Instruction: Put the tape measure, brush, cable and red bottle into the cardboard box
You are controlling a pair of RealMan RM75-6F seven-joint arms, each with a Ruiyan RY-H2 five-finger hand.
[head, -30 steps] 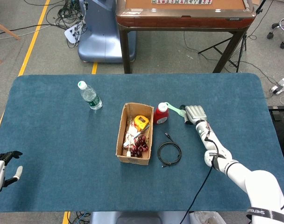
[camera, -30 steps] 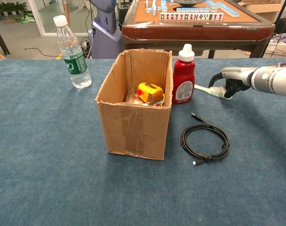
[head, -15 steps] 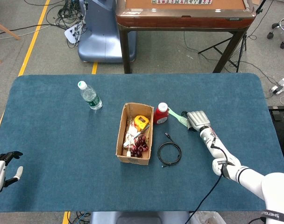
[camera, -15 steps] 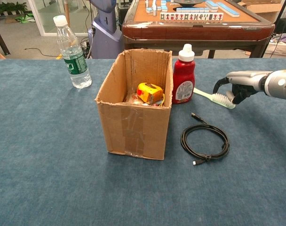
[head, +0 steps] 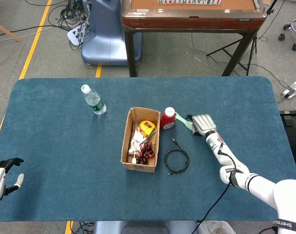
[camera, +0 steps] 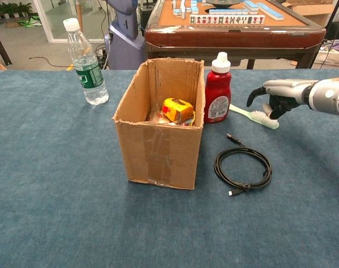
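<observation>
The cardboard box (head: pixel 125 141) (camera: pixel 158 151) stands mid-table with the yellow tape measure (head: pixel 147 127) (camera: pixel 177 110) inside it. Just right of it the red bottle (head: pixel 168 119) (camera: pixel 218 90) stands upright. The green brush (head: pixel 182 120) (camera: pixel 255 115) lies flat on the cloth to the bottle's right. My right hand (head: pixel 203 123) (camera: pixel 278 96) hovers over its bristle end, fingers curved down and apart, gripping nothing. The black cable (head: pixel 176 160) (camera: pixel 243 167) lies coiled in front of the bottle. My left hand (head: pixel 2 175) hovers at the table's near left edge, fingers spread.
A clear water bottle (head: pixel 93 100) (camera: pixel 87 64) stands upright at the back left of the blue table (head: pixel 65 146). Dark red fruit and wrappers lie in the box. A wooden games table (camera: pixel 231 25) stands behind.
The right hand swung right from the brush head, then back over it and a little higher. The brush slid slightly toward the front right. The left hand has not moved.
</observation>
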